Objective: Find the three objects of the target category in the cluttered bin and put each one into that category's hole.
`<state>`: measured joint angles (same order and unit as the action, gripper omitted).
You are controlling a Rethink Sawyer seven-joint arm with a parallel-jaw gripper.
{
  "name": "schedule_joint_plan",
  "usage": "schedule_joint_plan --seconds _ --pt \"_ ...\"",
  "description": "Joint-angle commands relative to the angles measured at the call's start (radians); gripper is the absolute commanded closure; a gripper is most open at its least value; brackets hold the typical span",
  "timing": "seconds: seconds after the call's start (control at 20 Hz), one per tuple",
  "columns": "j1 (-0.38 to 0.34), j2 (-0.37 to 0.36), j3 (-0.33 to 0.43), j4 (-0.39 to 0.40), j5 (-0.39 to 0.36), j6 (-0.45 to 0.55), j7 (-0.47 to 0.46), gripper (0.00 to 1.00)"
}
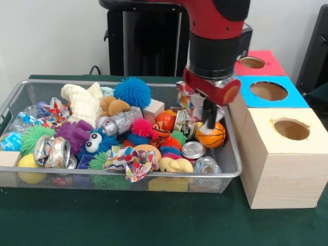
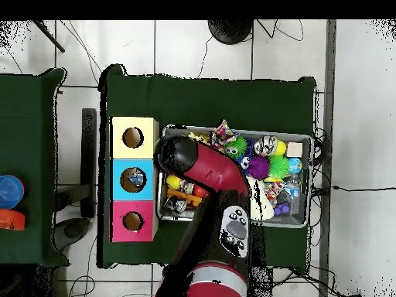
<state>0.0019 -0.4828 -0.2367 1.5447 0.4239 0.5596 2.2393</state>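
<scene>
End effector: low over bin's box-side end, beside the basketball; holding a colourful paper wad; fingers' spread cannot be told
Bin: on green tabletop, crammed with toys, cans, paper wads
Bottles: one mid-bin; another at far end
Progress: judged early; something in blue box's hole; searching remains
</scene>
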Motion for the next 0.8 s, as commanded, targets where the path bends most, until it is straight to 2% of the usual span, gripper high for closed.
schedule_joint_plan --seconds 0.05,0.25,0.45,0.55,0.8 --pt "0.056 0.033 -0.145 -0.095 -0.129 0.035 0.126 1.0" --pt "0.06 0.008 -0.172 -0.048 -0.169 0.017 0.107 1.0" --pt "0.058 -0.07 -0.197 0.063 -0.205 0.062 0.08 1.0" --pt "0.055 -0.102 -0.206 0.103 -0.217 0.052 0.079 1.0" --pt "0.0 -0.149 -0.174 0.174 -0.228 -0.035 0.054 1.0"
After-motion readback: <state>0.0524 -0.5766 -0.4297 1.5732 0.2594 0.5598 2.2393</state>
